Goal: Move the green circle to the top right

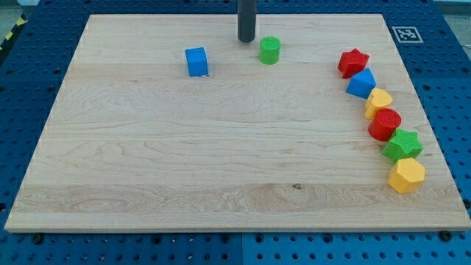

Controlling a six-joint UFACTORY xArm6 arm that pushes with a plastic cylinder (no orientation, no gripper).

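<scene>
The green circle (269, 50) is a small green cylinder standing near the view's top, a little right of centre on the wooden board (184, 154). My tip (246, 40) is the lower end of the dark rod, just to the view's left of the green circle and slightly above it, with a small gap between them.
A blue cube (196, 62) sits left of my tip. Along the right side runs a curved row: red star (353, 62), blue block (361, 84), yellow block (379, 101), red cylinder (384, 124), green star (402, 146), yellow hexagon (406, 175). A marker tag (404, 33) lies off the board's top right corner.
</scene>
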